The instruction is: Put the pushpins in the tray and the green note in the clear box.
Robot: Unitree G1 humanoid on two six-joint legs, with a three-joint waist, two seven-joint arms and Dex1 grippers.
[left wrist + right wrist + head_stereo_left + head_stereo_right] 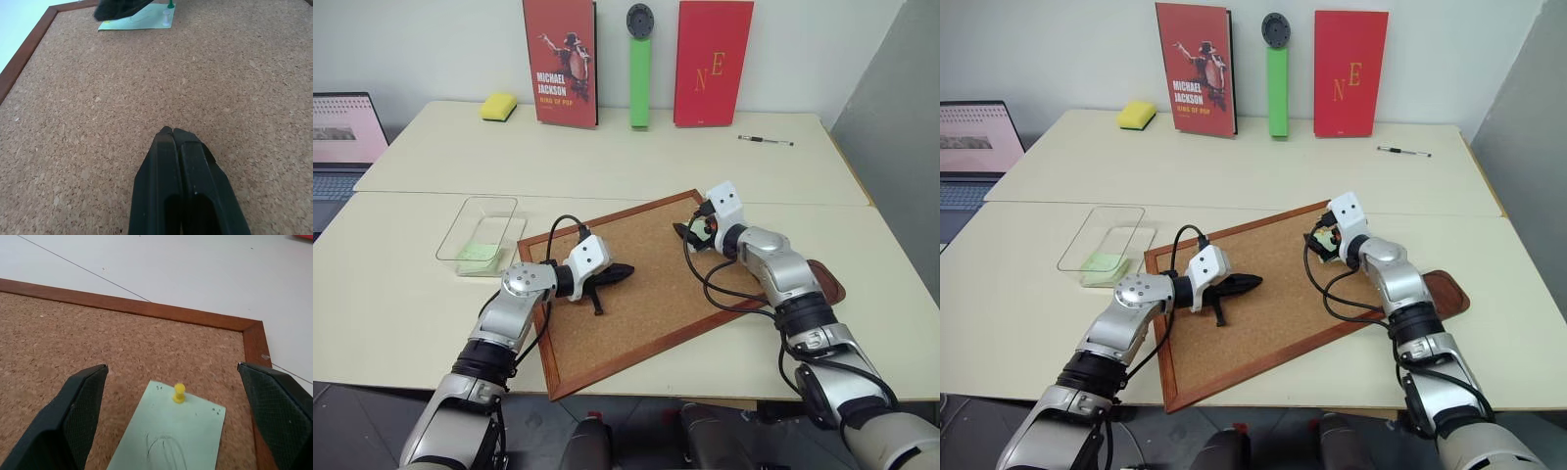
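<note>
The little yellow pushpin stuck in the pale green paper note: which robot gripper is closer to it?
Right. The right gripper has its open fingers on either side of the yellow pushpin in the pale green paper note. The left gripper, shut, sits farther away across the cork board.

Cork board [646, 284] lying tilted at table [607, 162] front. Clear box [481, 233] just left of board, holding slip. Tray [824, 282] under board's right edge, behind right arm. Green note [171, 435] pinned on board near far right corner by pushpins [179, 392]. Books, upright bar, sponge [498, 106] along back wall; pen [766, 141] back right; laptop [344, 137] far left.
</note>
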